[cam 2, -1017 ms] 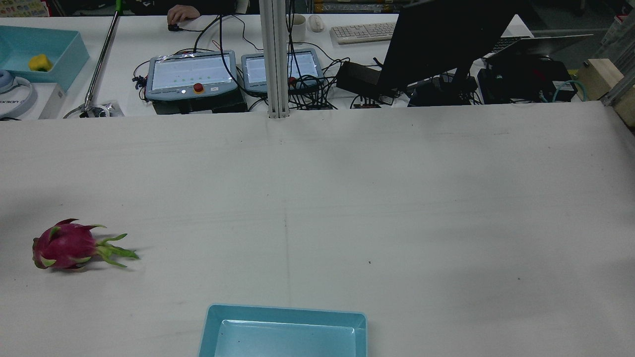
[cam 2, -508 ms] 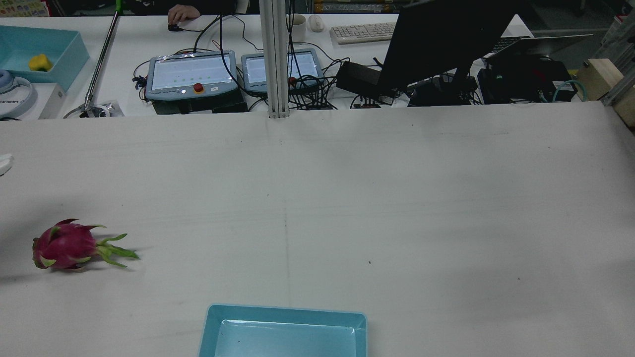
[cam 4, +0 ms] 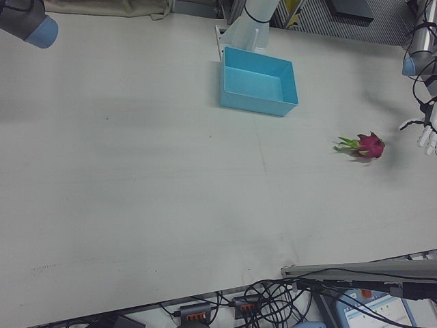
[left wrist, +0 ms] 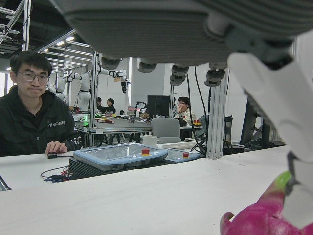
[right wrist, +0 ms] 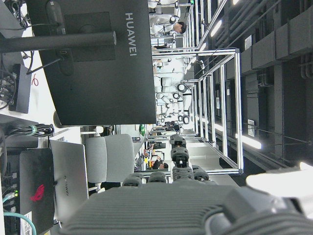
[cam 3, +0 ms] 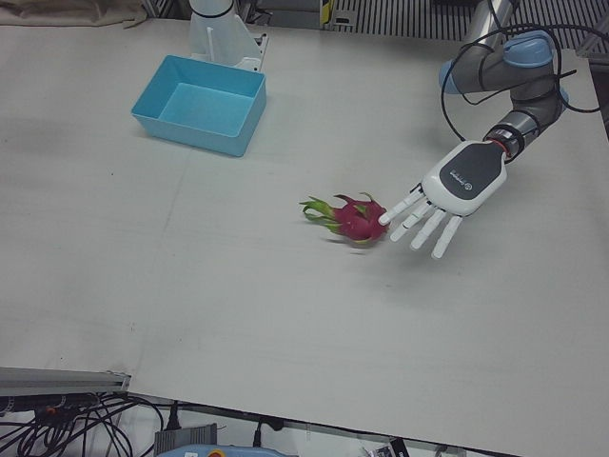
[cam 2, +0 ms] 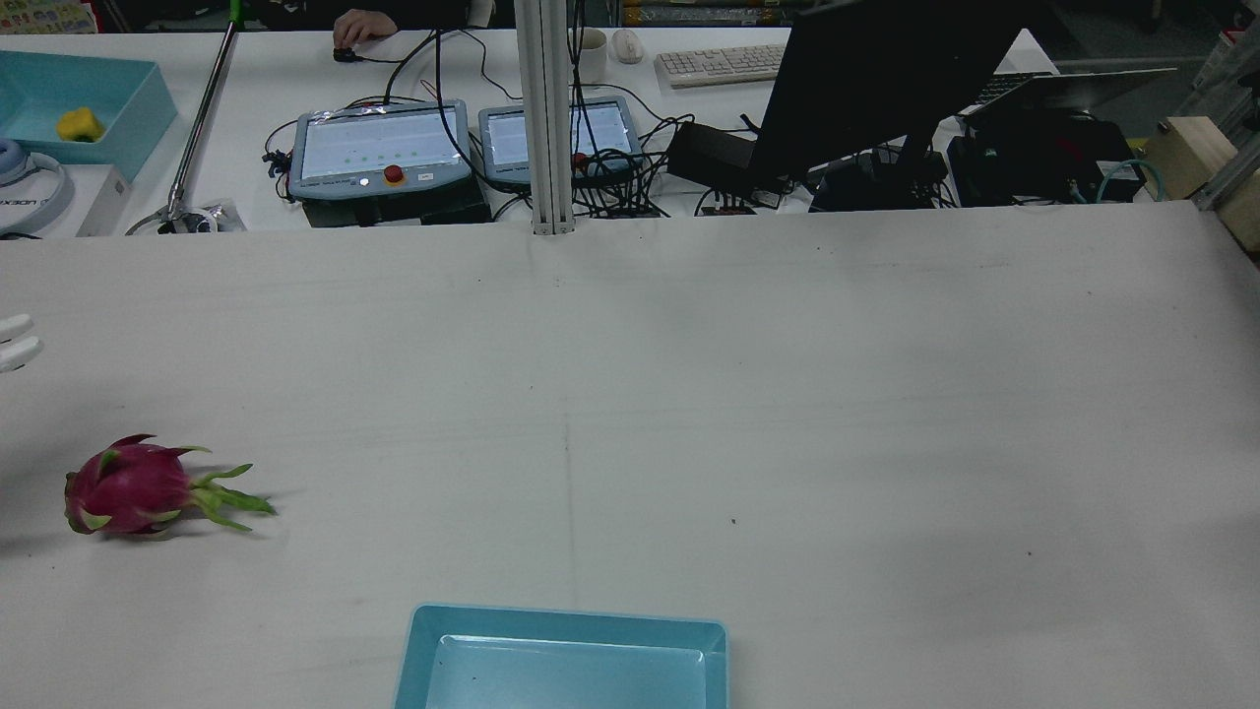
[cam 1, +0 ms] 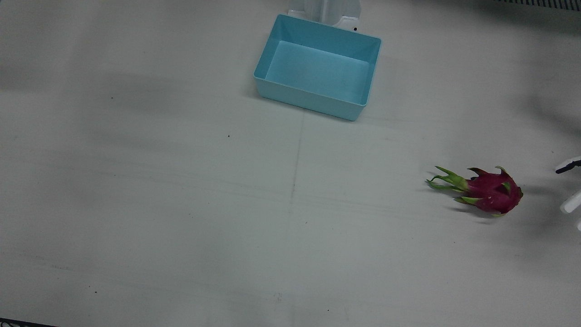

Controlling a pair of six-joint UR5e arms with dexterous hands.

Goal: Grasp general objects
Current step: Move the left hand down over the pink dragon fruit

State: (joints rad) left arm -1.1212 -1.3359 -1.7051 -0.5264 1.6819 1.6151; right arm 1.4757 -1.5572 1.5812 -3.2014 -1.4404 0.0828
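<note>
A magenta dragon fruit point(cam 1: 492, 193) with green leafy tips lies on its side on the white table, at the left of the rear view point(cam 2: 128, 487). My left hand point(cam 3: 452, 190) hovers just beside its round end, open, with fingers spread and pointing toward the fruit point(cam 3: 360, 219). Only its fingertips point(cam 2: 18, 340) show at the rear view's left edge and at the front view's right edge point(cam 1: 569, 202). The left hand view has the fruit point(left wrist: 264, 215) low at the right, under the palm. My right hand point(right wrist: 171, 196) shows only in its own view, raised, open and holding nothing.
An empty light blue bin point(cam 1: 317, 102) stands at the robot's edge of the table, mid-width. Beyond the far edge are two teach pendants point(cam 2: 379, 148), a post point(cam 2: 546, 118), a monitor point(cam 2: 876, 79) and a seated person point(left wrist: 34, 117).
The left hand's fingertips have come into the rear view at its left edge and moved further in. The dragon fruit has not moved.
</note>
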